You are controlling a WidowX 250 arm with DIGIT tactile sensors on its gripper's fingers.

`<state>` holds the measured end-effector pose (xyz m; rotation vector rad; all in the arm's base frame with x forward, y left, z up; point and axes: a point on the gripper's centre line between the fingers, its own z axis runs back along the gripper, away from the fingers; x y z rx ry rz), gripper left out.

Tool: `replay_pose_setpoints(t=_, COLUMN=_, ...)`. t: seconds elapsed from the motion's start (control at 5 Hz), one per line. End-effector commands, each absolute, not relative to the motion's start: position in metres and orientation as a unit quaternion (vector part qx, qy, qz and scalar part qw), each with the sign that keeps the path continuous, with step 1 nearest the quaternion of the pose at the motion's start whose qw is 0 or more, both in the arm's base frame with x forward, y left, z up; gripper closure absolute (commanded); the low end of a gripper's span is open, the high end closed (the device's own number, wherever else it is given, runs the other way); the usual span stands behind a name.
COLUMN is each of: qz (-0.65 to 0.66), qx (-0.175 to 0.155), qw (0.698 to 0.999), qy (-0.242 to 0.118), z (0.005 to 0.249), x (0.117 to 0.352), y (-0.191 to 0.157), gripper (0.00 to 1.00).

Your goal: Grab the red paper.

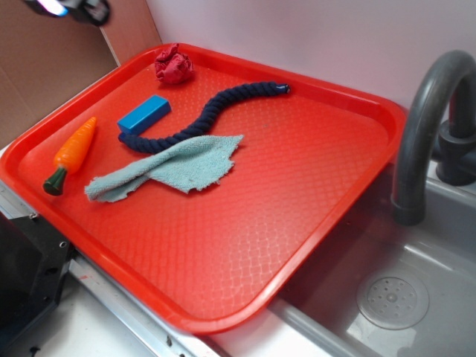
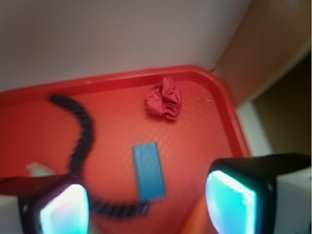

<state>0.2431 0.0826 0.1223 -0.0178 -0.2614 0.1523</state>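
Note:
The red paper is a crumpled dark crimson wad lying in the far left corner of the red tray. In the wrist view the red paper lies ahead of me, near the tray's corner. My gripper hovers high above the tray, open, with nothing between its glowing cyan pads. Directly below the jaws lies the blue block. In the exterior view only a blurred bit of the gripper shows at the top left edge.
A blue block, a dark blue rope, a light blue cloth and a toy carrot lie on the tray. A grey faucet and sink stand to the right. A wall runs behind the tray.

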Motion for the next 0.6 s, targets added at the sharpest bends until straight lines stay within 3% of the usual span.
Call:
replay_pose_setpoints(t=0.0, qz=0.088, qx=0.006, qw=0.987, qy=-0.134, z=0.098, x=0.292, y=0.117, gripper=0.00)
replay_pose_setpoints(t=0.4, qz=0.044, qx=-0.008, qw=0.992, qy=-0.121, z=0.068, x=0.321, y=0.110, gripper=0.00)
